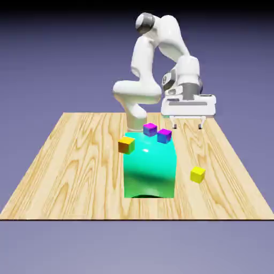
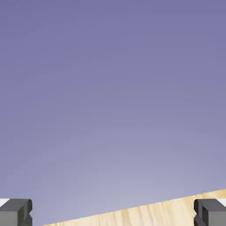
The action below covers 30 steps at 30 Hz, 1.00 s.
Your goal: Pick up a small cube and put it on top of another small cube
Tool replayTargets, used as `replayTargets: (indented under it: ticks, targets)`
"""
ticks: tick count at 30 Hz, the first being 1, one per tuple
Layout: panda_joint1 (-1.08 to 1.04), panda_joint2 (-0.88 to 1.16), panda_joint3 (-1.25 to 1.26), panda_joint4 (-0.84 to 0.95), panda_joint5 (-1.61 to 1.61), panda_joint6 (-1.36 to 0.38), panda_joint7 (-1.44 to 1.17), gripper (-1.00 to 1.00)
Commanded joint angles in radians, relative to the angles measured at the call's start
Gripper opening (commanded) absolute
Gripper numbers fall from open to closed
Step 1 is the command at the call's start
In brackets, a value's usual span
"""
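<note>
Pincer (image 1: 187, 124) of the white arm hangs fully spread and empty, above the wooden table (image 1: 69, 171), just behind the big glossy teal block (image 1: 150, 168). The tiny bright yellow cube (image 1: 197, 174) sits near that block's right side in the exterior view.

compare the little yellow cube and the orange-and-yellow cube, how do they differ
The yellow cube is plain bright yellow; the orange-and-yellow cube has an orange face and a yellow one. The yellow cube sits alone on the table, off the exterior view's right of the teal block; the orange-and-yellow cube sits against that block's upper left corner. Both are small, about equal in size.
</note>
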<state>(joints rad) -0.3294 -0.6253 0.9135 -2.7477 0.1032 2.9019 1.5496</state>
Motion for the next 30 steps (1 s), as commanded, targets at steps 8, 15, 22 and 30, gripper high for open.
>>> replayTargets:
  ticks: [8, 15, 22, 30]
  targets:
    - [-0.108, -0.018, 0.29, 0.02, 0.033, -0.043, 0.257, 0.0]
    - [-0.203, -0.033, 0.544, 0.037, 0.061, -0.08, 0.481, 0.0]
    - [-0.298, -0.048, 0.797, 0.054, 0.09, -0.118, 0.706, 0.0]
    - [-0.382, -0.062, 1.023, 0.07, 0.116, -0.151, 0.905, 0.0]
